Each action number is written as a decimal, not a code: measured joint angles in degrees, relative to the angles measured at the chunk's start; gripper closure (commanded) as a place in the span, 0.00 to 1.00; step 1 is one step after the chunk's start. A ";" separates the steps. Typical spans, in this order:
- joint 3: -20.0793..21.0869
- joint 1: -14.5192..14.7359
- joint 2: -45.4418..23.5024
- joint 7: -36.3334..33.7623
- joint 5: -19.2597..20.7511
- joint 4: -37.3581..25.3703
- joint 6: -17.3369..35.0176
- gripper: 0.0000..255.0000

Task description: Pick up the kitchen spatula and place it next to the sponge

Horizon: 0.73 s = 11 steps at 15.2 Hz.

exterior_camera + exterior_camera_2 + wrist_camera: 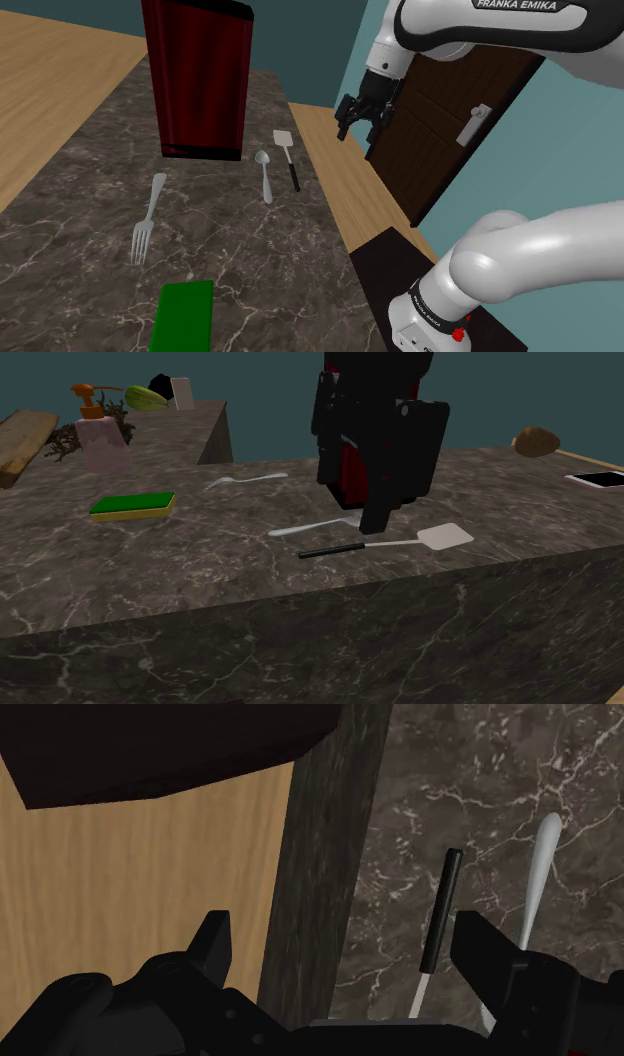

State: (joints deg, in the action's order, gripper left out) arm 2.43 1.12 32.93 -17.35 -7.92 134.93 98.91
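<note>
The spatula (288, 156) lies on the dark marble counter (90, 170) near its edge at the shoulder view's right, white blade far, black handle near. In the second exterior view the spatula (405, 541) lies near the front edge, blade to the right. My gripper (362, 129) hangs open and empty above the counter's edge, high over the spatula. In the wrist view the spatula's black handle (441, 909) shows below, close to one of the spread fingers (480, 949). The green sponge (183, 314) lies at the near end of the counter; the sponge (132, 505) has a yellow underside.
A spoon (265, 176) lies right beside the spatula and a fork (147, 218) further along. A tall dark red container (198, 75) stands behind them. A soap dispenser (100, 437) and a phone (598, 479) sit at the counter's ends. A dark door (450, 120) stands beyond the wooden floor.
</note>
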 measured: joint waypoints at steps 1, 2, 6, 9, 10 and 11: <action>0.77 0.00 -1.92 -1.17 -0.07 -0.43 1.55 0.00; 1.61 0.06 -3.70 -2.42 -0.16 -0.65 3.19 0.00; 4.36 -0.06 -12.39 -7.36 0.43 -4.75 8.00 0.00; 6.06 -0.20 -19.05 -11.17 1.63 -8.64 10.85 0.00; 6.57 -0.23 -21.88 -12.49 2.19 -10.14 12.10 0.00; 7.00 -0.20 -23.76 -13.82 2.70 -11.42 12.63 0.00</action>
State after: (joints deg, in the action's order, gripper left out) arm 9.43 0.92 9.17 -31.17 -5.21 123.52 111.54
